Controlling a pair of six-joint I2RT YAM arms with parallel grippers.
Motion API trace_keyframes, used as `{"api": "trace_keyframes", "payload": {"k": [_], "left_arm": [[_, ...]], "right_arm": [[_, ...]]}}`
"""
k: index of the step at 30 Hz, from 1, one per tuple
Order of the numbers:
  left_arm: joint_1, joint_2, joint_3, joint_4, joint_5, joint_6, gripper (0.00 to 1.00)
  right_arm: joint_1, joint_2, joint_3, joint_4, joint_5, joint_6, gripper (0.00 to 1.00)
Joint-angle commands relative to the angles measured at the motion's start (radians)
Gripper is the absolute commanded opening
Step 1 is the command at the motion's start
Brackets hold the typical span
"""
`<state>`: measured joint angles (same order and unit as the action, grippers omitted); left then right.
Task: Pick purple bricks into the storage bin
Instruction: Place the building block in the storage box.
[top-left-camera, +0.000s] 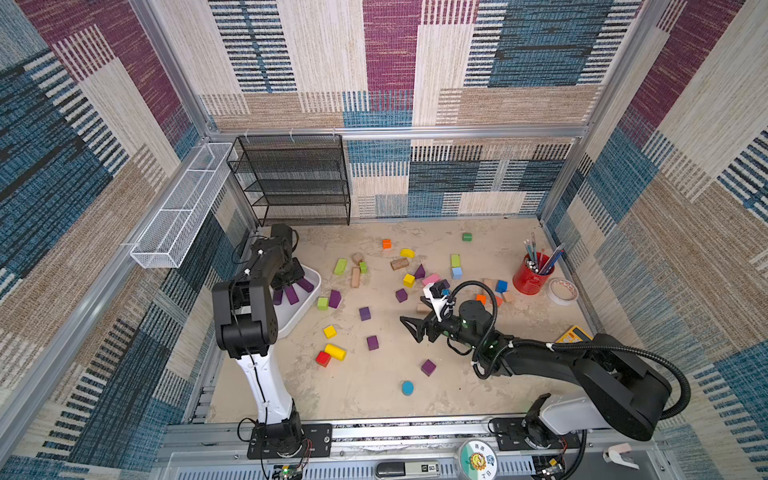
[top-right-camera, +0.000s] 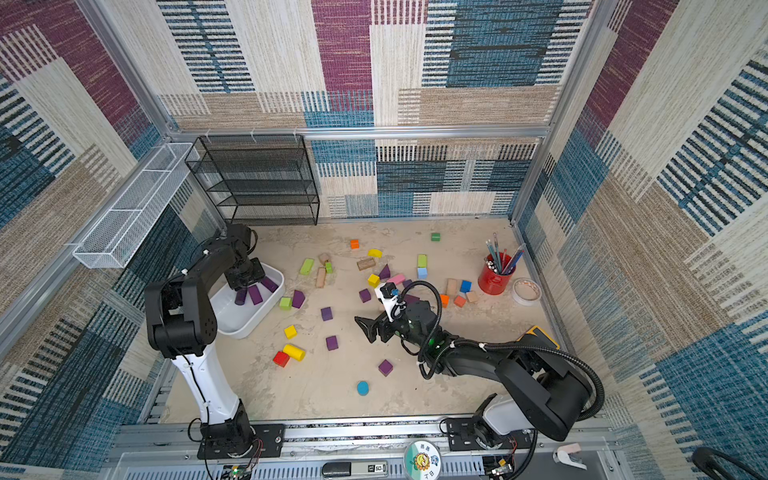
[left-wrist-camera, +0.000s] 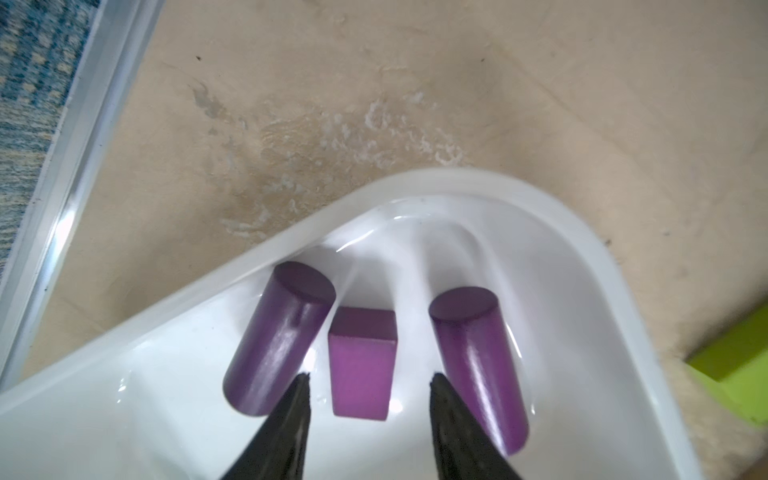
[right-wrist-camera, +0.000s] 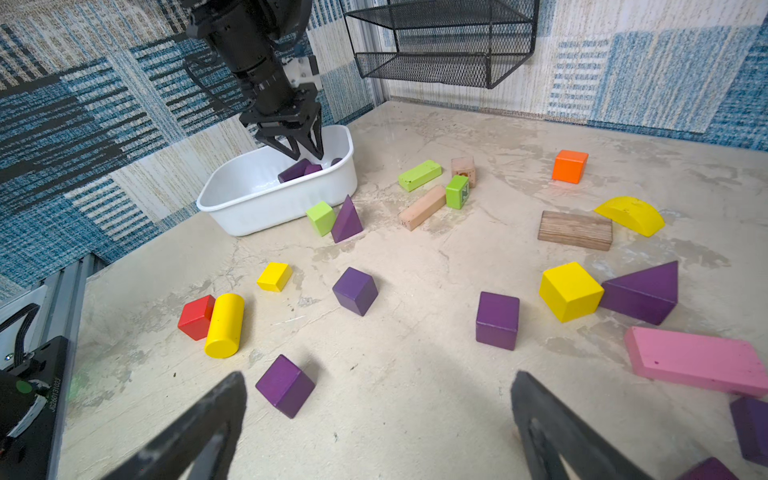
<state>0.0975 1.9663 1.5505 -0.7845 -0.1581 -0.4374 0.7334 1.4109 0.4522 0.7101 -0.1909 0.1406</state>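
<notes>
My left gripper (left-wrist-camera: 370, 376) is over the bin (left-wrist-camera: 415, 178), jaws parted and holding nothing. A purple bar (left-wrist-camera: 361, 365) lies under the gap, between two purple cylinders (left-wrist-camera: 278, 336) on the bin floor. My right gripper (right-wrist-camera: 379, 376) hangs wide open above the table (right-wrist-camera: 415, 270), where purple cubes (right-wrist-camera: 355, 291) and wedges (right-wrist-camera: 642, 295) lie loose.

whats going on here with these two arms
The left tool hangs open inside the storage bin, over a purple bar lying between two purple cylinders. The right tool is open and empty above the table, near a purple cube; several purple bricks are not yet binned.
</notes>
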Motion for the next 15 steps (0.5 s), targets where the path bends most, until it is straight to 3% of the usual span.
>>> {"api": "trace_keyframes", "payload": {"k": [1, 8, 15], "left_arm": [[-0.006, -0.054, -0.017, -0.001, 0.024, 0.025, 0.53], [-0.051, -0.179, -0.070, -0.002, 0.036, 0.051, 0.64], [-0.141, -0.277, -0.108, -0.003, 0.026, 0.097, 0.68]], "right_arm": [[0.003, -0.005, 0.006, 0.022, -0.006, 0.001, 0.99], [0.002, -0.025, -0.001, 0.020, -0.004, 0.000, 1.00], [0.003, -0.057, -0.013, 0.020, 0.007, 0.002, 1.00]]}}
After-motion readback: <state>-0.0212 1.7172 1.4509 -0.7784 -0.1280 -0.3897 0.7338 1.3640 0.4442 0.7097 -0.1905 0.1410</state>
